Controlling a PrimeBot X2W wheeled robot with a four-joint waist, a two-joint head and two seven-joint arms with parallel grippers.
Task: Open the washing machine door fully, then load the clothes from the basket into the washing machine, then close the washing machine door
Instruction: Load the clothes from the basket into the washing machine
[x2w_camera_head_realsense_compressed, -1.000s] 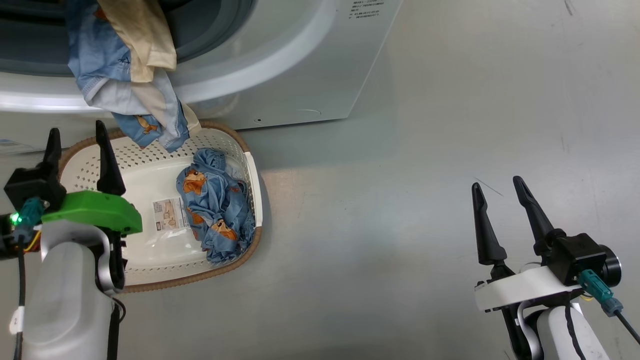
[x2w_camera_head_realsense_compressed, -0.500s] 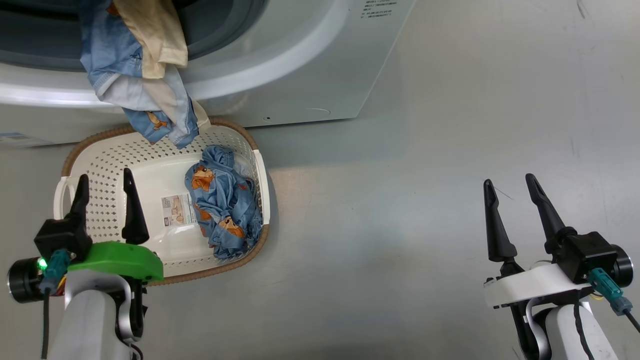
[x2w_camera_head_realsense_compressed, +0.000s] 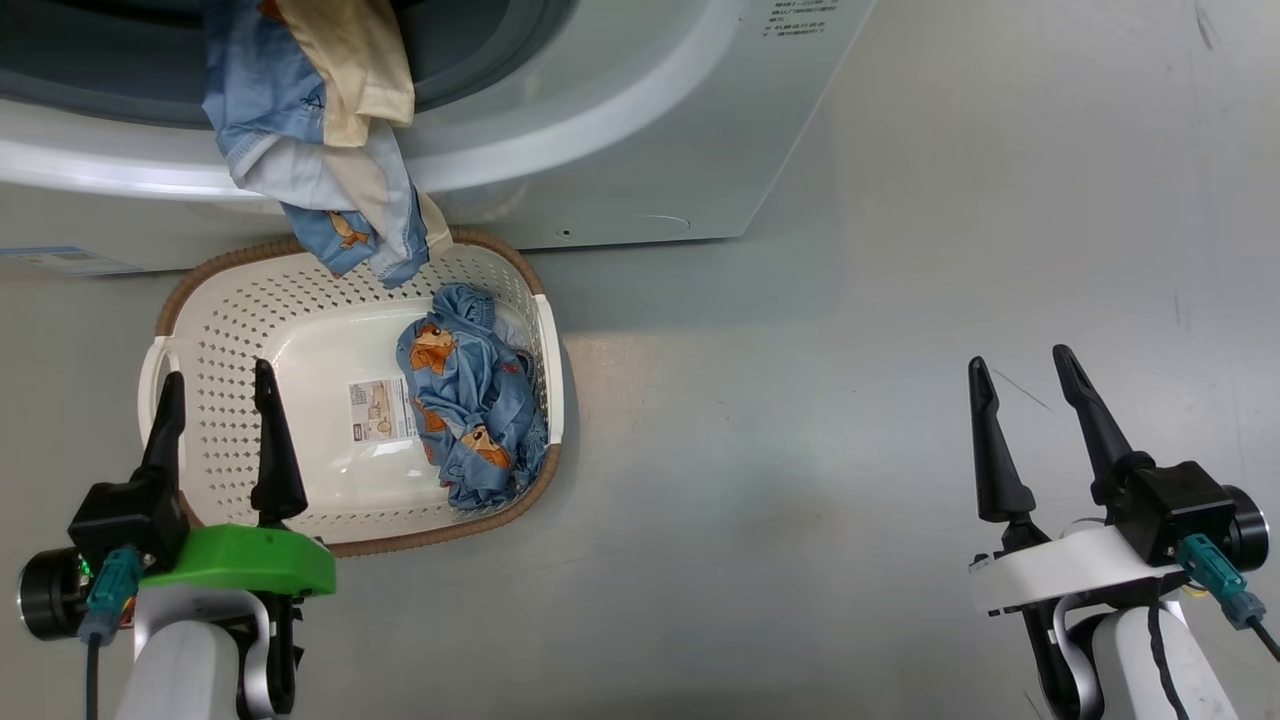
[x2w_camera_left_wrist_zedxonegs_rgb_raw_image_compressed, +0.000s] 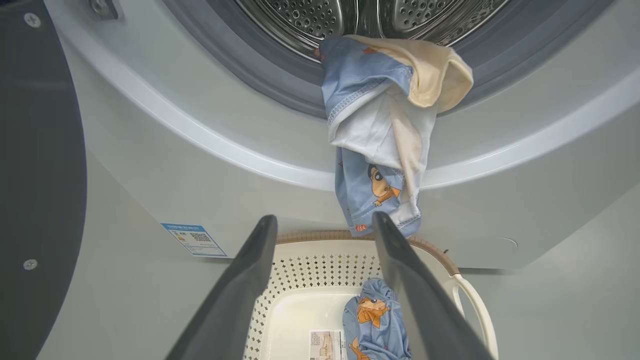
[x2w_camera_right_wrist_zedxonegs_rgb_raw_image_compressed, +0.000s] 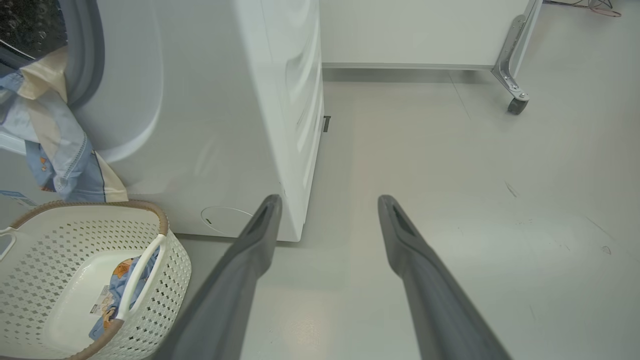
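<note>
Green-topped, the left gripper (x2w_camera_head_realsense_compressed: 219, 372) has slid back from the 11 o'clock rim of the basket (x2w_camera_head_realsense_compressed: 232, 262) to its 8 o'clock side, jaws wide and empty. The right gripper (x2w_camera_head_realsense_compressed: 1018, 356), wide and empty too, stays far off at 3 o'clock. One blue bundle (x2w_camera_head_realsense_compressed: 470, 410) lies in the basket at 3 o'clock, long from 12 to 6. More clothes (x2w_camera_head_realsense_compressed: 320, 130) hang from the washing machine (x2w_camera_head_realsense_compressed: 620, 150), pointing to 6.

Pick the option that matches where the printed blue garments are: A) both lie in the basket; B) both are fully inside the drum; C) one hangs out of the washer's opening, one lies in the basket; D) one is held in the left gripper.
C: the hanging garment drapes from the washing machine opening down its front, while the crumpled garment lies in the basket.
</note>
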